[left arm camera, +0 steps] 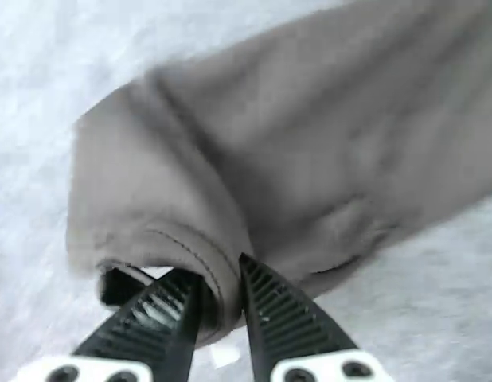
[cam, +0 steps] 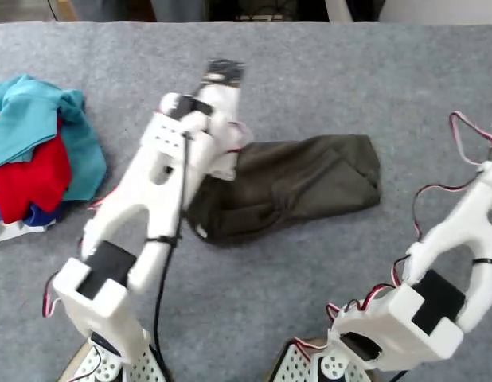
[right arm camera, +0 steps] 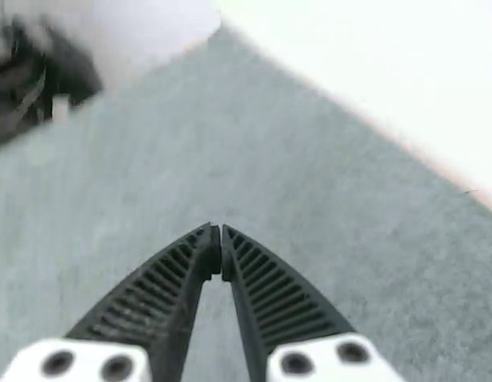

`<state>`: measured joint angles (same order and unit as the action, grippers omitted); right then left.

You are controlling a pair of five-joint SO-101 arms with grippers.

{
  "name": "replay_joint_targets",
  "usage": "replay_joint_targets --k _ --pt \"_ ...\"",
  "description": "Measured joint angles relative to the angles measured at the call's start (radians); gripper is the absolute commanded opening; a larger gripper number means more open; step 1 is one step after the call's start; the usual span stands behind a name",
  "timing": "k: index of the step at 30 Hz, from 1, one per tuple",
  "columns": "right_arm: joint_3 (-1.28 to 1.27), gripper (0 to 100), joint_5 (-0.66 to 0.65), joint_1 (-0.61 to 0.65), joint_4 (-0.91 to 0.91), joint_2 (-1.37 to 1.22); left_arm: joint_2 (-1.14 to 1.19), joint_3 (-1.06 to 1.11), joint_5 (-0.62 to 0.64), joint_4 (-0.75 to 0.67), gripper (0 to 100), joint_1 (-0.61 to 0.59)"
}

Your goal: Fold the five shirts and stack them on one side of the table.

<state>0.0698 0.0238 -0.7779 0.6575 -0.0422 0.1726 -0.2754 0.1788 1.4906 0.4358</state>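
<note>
Left jaws pinch olive shirt (cam: pixel 302 183), pile (cam: pixel 35 151) apart

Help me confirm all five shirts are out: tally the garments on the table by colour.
olive shirt: 1
teal shirt: 1
red shirt: 1
blue shirt: 1, mostly buried
white shirt: 1, just an edge showing
Total: 5

Left claw (left arm camera: pixel 220 270) clamped mid-grasp; right claw (right arm camera: pixel 216 232) with tips together.
</note>
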Motion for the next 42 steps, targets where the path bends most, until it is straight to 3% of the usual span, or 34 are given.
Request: replay_joint_targets --k 6,17,28,37,39,42 --pt "0.087 1.5 0.032 -0.06 -0.009 0.0 0.117 -0.152 0.021 -0.08 3 0.16" --pt "0.195 1.5 0.032 -0.235 -0.009 0.0 0.542 -0.597 0.077 -0.227 3 0.292" --pt "0.199 1.5 0.032 -0.259 -0.009 0.0 0.922 -1.151 0.106 -0.255 3 0.316" --pt "0.199 1.5 0.032 -0.259 -0.009 0.0 1.025 -1.235 0.106 -0.368 3 0.342" --pt "0.199 1.5 0.032 -0.259 -0.009 0.0 1.028 -1.235 0.107 -0.377 6 0.342" --pt "0.199 1.5 0.032 -0.259 -0.009 0.0 1.028 -1.235 0.107 -0.362 21 0.342"
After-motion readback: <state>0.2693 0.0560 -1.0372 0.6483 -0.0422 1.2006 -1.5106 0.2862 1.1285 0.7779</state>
